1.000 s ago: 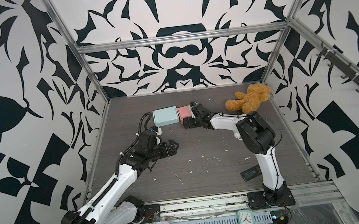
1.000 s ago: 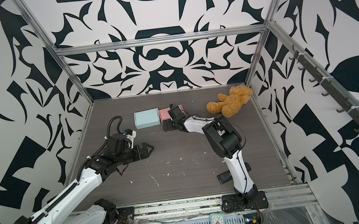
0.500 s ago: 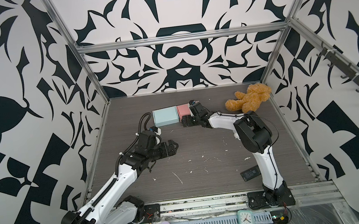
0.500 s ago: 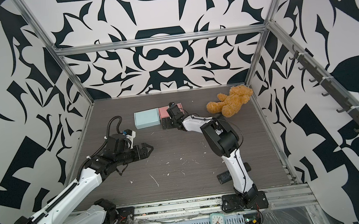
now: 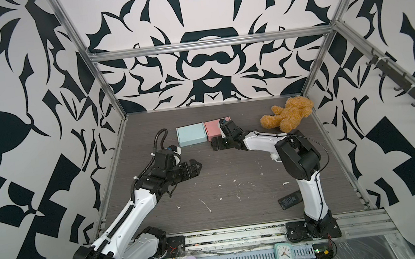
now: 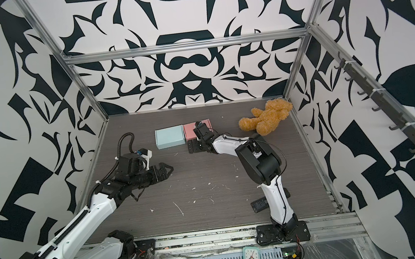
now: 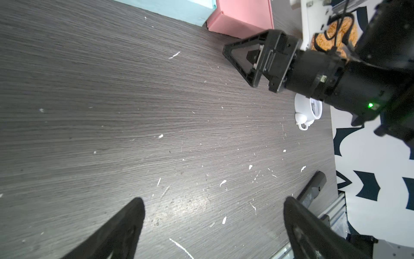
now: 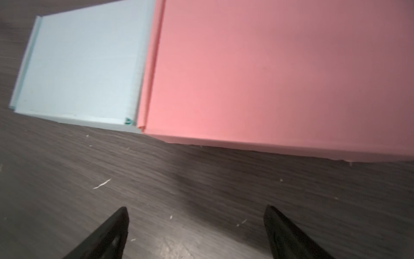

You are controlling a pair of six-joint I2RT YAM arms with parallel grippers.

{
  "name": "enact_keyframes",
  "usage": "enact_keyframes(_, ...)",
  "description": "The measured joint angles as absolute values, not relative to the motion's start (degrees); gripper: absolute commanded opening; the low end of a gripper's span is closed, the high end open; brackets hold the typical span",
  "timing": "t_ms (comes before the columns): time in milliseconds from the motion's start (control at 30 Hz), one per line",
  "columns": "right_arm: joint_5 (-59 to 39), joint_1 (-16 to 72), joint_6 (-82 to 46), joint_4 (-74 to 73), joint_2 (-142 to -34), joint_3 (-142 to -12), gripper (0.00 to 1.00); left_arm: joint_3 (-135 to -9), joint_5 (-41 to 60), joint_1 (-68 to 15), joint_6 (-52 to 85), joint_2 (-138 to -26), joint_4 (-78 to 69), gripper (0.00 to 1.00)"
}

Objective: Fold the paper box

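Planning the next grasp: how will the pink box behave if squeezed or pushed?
The pink box looks like thin folded paper: probably light, likely to slide. Likely hollow, so a squeeze may dent it. Pushed sideways, it would probably shove the abutting blue box.

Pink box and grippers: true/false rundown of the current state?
1. The pink box sits against the blue box. True.
2. The right gripper is shut on the pink box. False: it is open and empty, just on the near side of the box.
3. The left gripper is open, holding nothing. True.
4. The teddy bear lies on the blue box. False: it lies on the table near the far right corner, apart from both boxes.
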State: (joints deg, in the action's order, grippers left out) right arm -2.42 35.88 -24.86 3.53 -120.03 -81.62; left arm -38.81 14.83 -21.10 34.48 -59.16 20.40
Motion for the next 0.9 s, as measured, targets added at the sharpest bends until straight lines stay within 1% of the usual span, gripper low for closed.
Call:
enact_keyframes(167,-3.38,37.21,-23.94,5.32,-119.92,-85.06,0.96,-37.58,19.62,-14.76,34.54,-60.45,17.80,1.00)
enact_keyframes(300,-4.19,37.32,-23.00,6.61,-119.94,-88.25,0.96,-38.83,22.59,-11.79,34.57,-65.21,15.31,1.00)
enact_keyframes(400,-4.78,37.21,-21.93,7.57,-120.18,-91.46,0.96,-41.32,24.64,-11.18,34.85,-69.82,13.52,0.99)
enact_keyframes(500,-5.41,36.86,-20.86,8.12,-121.51,-95.61,0.96,-42.59,26.00,-11.14,35.29,-71.53,11.38,0.99)
enact_keyframes(700,-6.61,35.66,-19.53,9.37,-127.37,-102.56,0.96,-42.63,26.46,-10.92,35.59,-70.83,10.52,0.99)
enact_keyframes(900,-6.94,34.17,-18.68,9.85,-131.85,-105.21,0.96,-42.63,26.41,-10.11,35.07,-68.45,11.31,1.00)
